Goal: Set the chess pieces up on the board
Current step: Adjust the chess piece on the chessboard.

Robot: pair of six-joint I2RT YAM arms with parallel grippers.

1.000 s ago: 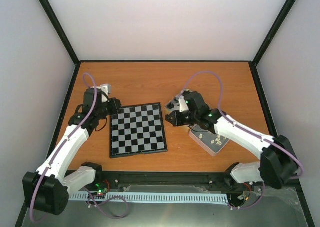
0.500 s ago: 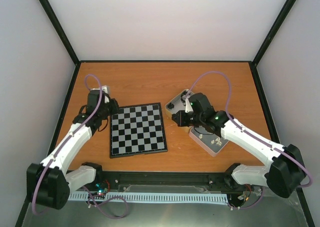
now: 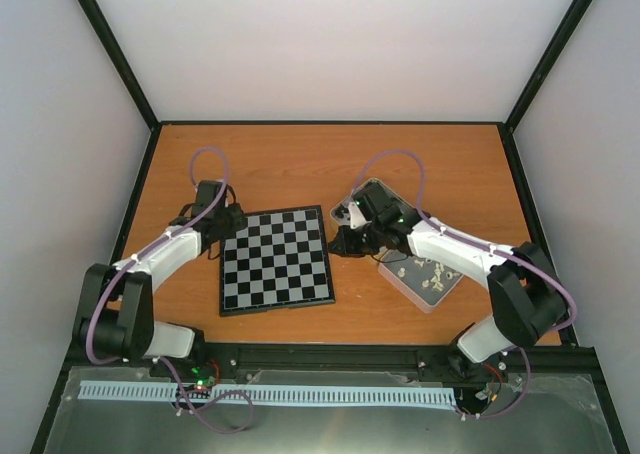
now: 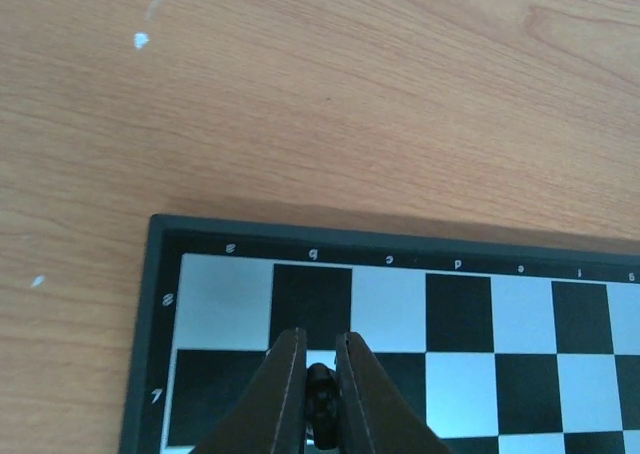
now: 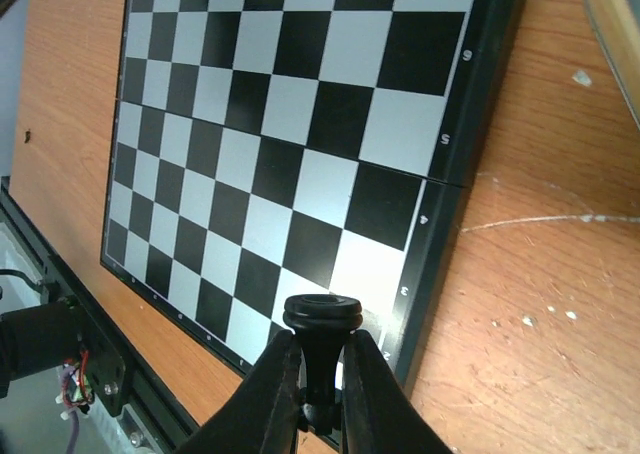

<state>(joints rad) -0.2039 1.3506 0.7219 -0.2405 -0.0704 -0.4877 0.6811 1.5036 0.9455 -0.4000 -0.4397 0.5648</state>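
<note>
Board: The board (image 3: 275,259) lies flat on the table (image 3: 300,159), between our two arms. We see no piece standing on any square.

Left claw: Our left claw (image 4: 320,339) is pinched tight on the left piece (image 4: 320,402), a tiny dark one. It hangs over the squares by the board's far left corner. We cannot tell if the piece touches the board.

Right claw: Our right claw (image 5: 322,346) is pinched tight on the right piece (image 5: 322,312), a black one with a round end. It is over the board's right edge, just by the black rim.

Other pieces: Little cream pieces (image 3: 432,272) lie in a tin (image 3: 420,296) to the right of the board. A second tin (image 3: 343,210) peeks out behind the right arm. We cannot tell what is in it.

Done so far: We think the job has only just begun. Two pieces are picked up, but none is set on its square.

What is left: Almost all of it. We think these two go down first, each on its own square. Then the rest must come over, piece by piece.

Watch out: The pieces are tiny, so we think they could tip when let go.
</note>
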